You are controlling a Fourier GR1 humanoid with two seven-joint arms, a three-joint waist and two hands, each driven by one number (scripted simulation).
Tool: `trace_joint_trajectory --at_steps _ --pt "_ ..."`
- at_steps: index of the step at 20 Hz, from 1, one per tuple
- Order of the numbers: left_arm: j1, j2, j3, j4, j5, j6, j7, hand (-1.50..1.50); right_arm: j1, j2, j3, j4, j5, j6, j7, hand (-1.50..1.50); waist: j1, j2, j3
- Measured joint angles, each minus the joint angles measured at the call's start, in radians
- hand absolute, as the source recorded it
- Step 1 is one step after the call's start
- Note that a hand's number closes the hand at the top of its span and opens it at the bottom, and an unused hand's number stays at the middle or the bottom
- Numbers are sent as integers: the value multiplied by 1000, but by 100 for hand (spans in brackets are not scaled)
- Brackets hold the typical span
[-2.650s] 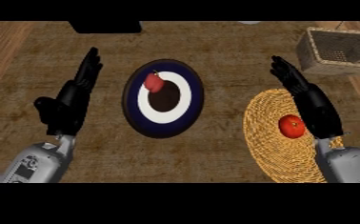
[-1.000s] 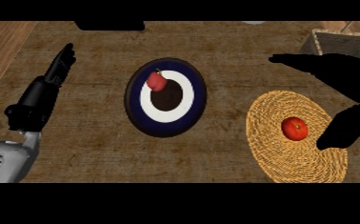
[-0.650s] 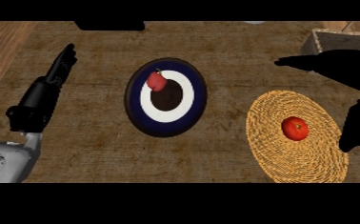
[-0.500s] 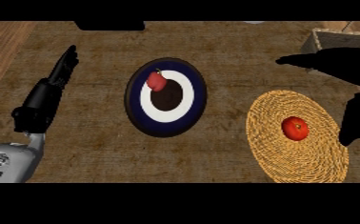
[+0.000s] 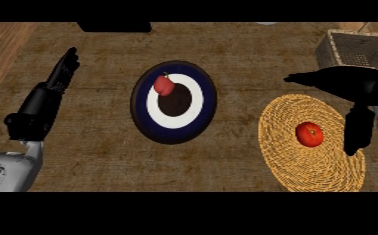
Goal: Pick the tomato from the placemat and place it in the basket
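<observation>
Right, from the head view we have the tomato [image 5: 310, 134] sitting on the woven placemat [image 5: 284, 161] at our right, roughly in its middle, nothing touching it. Our right hand [image 5: 345, 86] hangs above and just beyond it, a dark shape with one part reaching left and another dropping down beside the tomato's right edge. We cannot tell whether its fingers are spread or curled; the hand reads as a flat black mass. Our left hand [image 5: 59, 79] rests at the left, fingers straight and open, well apart from everything.

What could go wrong? We reckon the tomato is round and free to roll, so a descent that lands off-centre could nudge it across the placemat instead of trapping it. Another trap, in our judgement: a second red item [image 5: 164, 85] lies on the round plate [image 5: 144, 116] in the middle, and it looks similar enough to be mistaken for the target. The basket [image 5: 347, 51] sits at the top right, close behind the right hand, so a lift that swings wide might clip its rim.

Hard to make out: the basket is cut off by the right edge, its inside mostly unseen. The right forearm is out of sight. A dark object [image 5: 114, 27] at the top edge is only partly shown.
</observation>
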Motion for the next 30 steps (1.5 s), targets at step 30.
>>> trace_joint_trajectory --at_steps 30 --pt "27 -128 134 -10 -134 -131 -2 0 184 208 -55 274 595 -212 -414 -150 -5 -1 0"
